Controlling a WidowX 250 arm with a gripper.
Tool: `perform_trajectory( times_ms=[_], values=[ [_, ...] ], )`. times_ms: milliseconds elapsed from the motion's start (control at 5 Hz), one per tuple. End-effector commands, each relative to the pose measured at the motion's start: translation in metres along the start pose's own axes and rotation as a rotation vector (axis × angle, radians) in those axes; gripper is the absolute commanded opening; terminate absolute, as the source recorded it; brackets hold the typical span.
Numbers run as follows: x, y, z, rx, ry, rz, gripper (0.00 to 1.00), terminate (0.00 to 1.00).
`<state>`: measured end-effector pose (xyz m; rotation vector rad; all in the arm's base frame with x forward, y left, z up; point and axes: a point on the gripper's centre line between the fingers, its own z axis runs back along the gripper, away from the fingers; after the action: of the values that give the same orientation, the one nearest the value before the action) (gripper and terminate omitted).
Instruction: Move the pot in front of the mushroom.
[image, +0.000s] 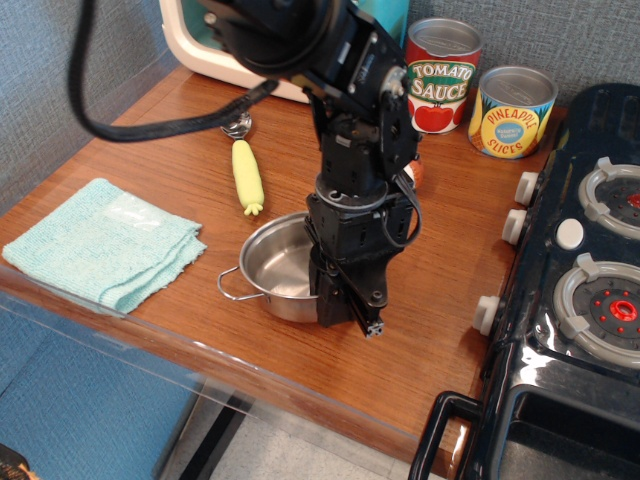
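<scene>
The shiny steel pot (275, 263) is low over the wooden table (180, 170), near its front edge. My gripper (345, 308) points down and is shut on the pot's right rim. One wire loop handle (232, 288) sticks out at the pot's left. The mushroom (416, 174) lies behind the pot and is almost wholly hidden by my arm. Only a sliver of its reddish cap shows.
A metal spoon with a yellow-green handle lies back left of the pot. A folded teal cloth (100, 240) is at the left. A toy microwave (190, 48), a tomato sauce can (443, 75) and a pineapple can (512, 112) stand at the back. A toy stove (590, 290) is at the right.
</scene>
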<state>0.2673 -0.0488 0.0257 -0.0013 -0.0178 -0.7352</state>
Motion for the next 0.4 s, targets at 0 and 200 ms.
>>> perform_trajectory(
  times_ms=[0,200],
  values=[
    [-0.012,-0.004,0.033,0.029,-0.046,-0.040,1.00,0.00],
    [-0.017,-0.004,0.060,0.024,-0.100,0.044,1.00,0.00]
  ],
)
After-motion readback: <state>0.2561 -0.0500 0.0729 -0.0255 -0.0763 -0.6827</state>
